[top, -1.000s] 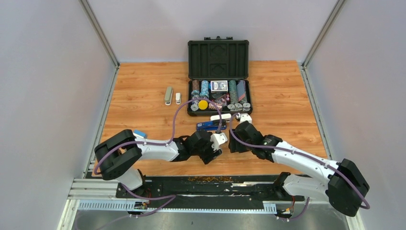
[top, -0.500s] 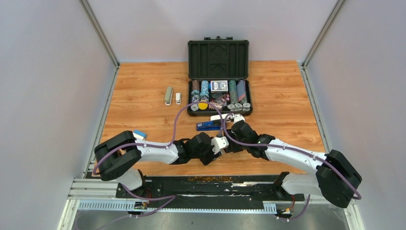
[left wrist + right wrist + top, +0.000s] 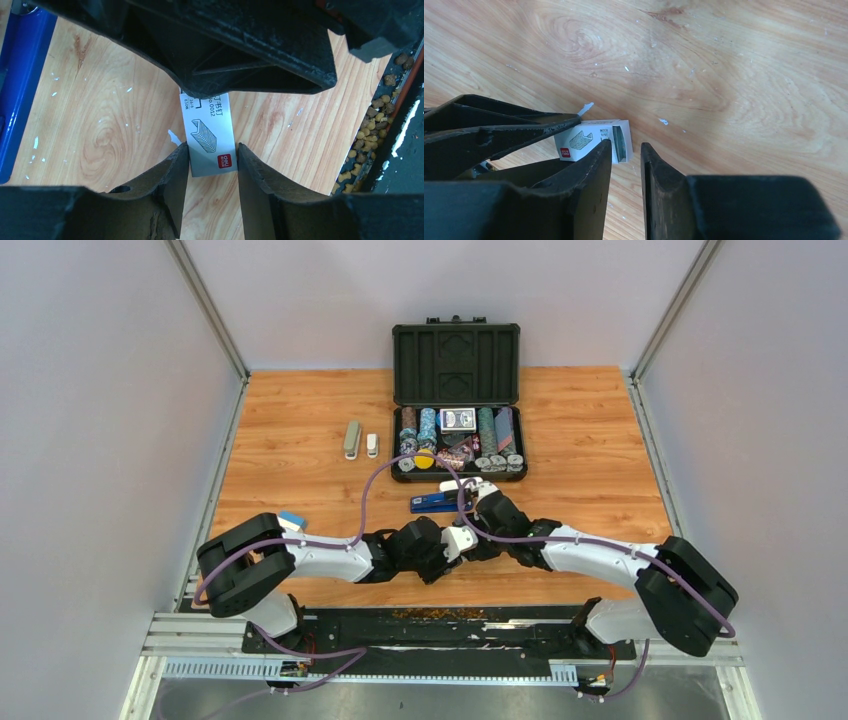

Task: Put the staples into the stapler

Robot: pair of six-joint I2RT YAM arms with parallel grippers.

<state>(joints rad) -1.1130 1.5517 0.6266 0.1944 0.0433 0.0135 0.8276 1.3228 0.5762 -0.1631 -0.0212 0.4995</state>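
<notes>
Near the 6 o'clock edge of the tabletop (image 3: 300, 420), both arms converge on one small white box (image 3: 210, 135) bearing a red mark and a drawing of a staple strip. Left jaws are clamped on the box, one against each long side, with the printed face toward the left wrist camera. This grip appears intended to fix the box so that the other arm can work on its end. Whether the box rests on the tabletop or hangs just above it cannot be determined.

Right jaws stand slightly apart, with a narrow gap between them. In the right wrist view, the open end of the box sits at the mouth of that gap, and no grip on it is visible. The staples (image 3: 620, 142) show only as a grey-green face inside that open end. They are judged to be in the box, not yet extracted. The narrow setting suits a thin target: the strip end, not the box body.

The stapler (image 3: 432, 502), blue, lies flat just toward 12 o'clock of the box, apart from both arms. This nearby position keeps the transfer short. Whether its rail is exposed cannot be determined.

A black case (image 3: 457, 335) of poker chips sits further toward 12 o'clock. A grey-olive stapler (image 3: 352, 438) and a white stapler (image 3: 372, 445) lie at 10 o'clock, well apart from the work.
</notes>
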